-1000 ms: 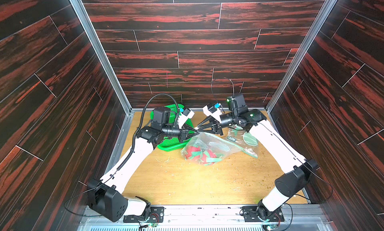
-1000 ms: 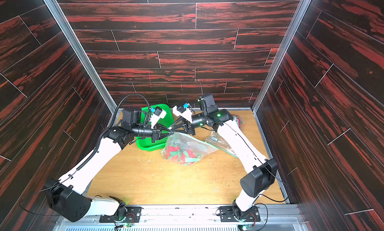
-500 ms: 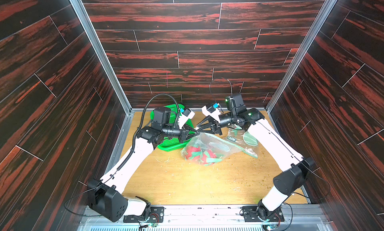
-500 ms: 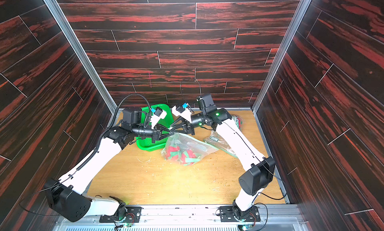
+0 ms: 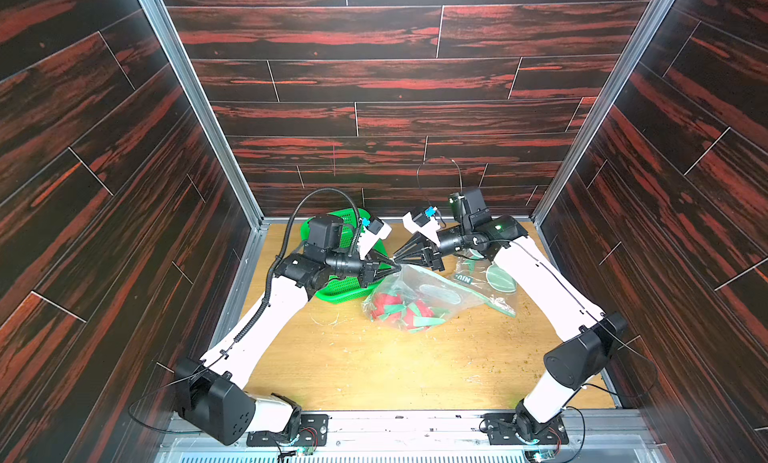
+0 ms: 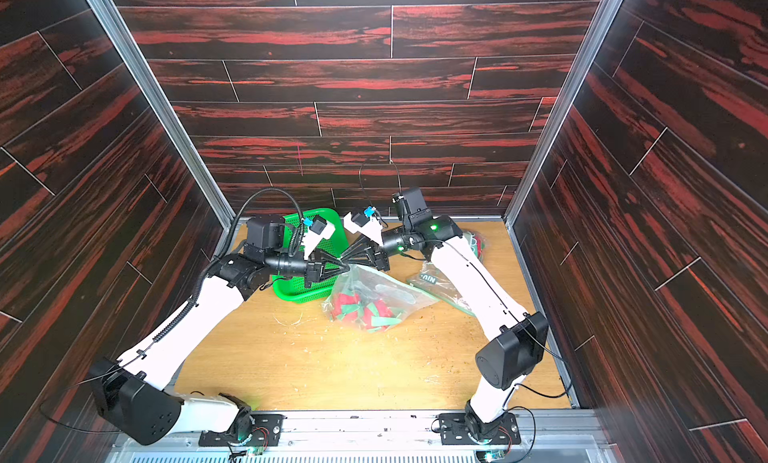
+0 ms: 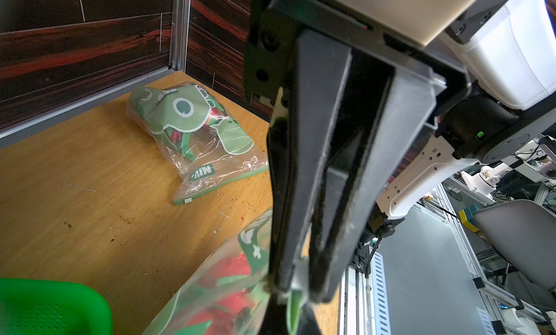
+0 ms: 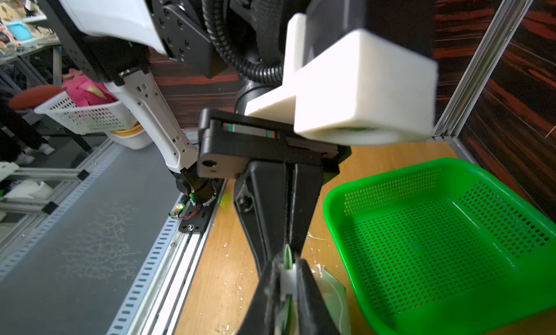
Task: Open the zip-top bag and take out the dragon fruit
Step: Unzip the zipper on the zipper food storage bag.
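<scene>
The left hand (image 5: pixel 395 268) and right hand (image 5: pixel 398 259) both pinched the zip-top bag (image 5: pixel 432 288) by its edge; a green basket (image 5: pixel 340 292) sat beside it, another bag (image 5: pixel 486 279) nearby.

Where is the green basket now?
In both top views the basket sits at the back left of the table, partly under the left arm and just left of the nearer bag.

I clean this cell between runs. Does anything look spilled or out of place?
Yes. Pale shreds and brown crumbs litter the table, mostly around the bag in the middle and nearer the right arm. A second bag lies crumpled in the back corner.
</scene>
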Motion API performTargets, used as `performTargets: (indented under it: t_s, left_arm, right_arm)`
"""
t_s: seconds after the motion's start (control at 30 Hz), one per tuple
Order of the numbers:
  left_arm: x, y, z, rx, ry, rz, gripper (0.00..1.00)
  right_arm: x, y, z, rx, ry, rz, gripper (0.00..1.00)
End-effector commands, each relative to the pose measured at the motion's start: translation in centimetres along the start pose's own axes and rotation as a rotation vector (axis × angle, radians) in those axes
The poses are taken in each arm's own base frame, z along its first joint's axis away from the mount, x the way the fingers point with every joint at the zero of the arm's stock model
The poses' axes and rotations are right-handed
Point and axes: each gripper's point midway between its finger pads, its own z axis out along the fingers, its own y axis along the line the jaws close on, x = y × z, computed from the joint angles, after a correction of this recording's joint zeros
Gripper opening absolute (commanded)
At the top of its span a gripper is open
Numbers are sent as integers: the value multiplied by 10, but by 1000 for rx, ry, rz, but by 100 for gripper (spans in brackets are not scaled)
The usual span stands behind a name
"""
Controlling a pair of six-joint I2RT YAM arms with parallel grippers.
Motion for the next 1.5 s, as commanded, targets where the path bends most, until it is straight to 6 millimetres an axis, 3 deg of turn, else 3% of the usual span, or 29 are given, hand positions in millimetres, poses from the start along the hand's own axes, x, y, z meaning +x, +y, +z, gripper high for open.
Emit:
performTargets:
  t_s: [0.0, 0.17, 0.37, 0.9, 1.2, 1.47]
  left_arm:
    - [-34, -25, -13, 28, -81, 128, 0]
    - [-35, -25, -15, 15, -86, 135, 0]
    - [-38, -25, -18, -17, -107, 149, 0]
    - [-45, -24, -33, -126, -170, 173, 0]
    - [-50, -26, -42, -154, -194, 185, 0]
    - [-57, -26, -51, -183, -223, 189, 0]
  right_arm:
    - [1, 4, 4, -43, 4, 27, 17]
    - [2, 6, 4, -50, 10, 36, 14]
    - [5, 7, 3, -35, 30, 39, 0]
    - [16, 4, -14, 41, 57, 45, 0]
    - [30, 0, -31, 92, 67, 73, 0]
    - [54, -6, -54, 177, 82, 103, 0]
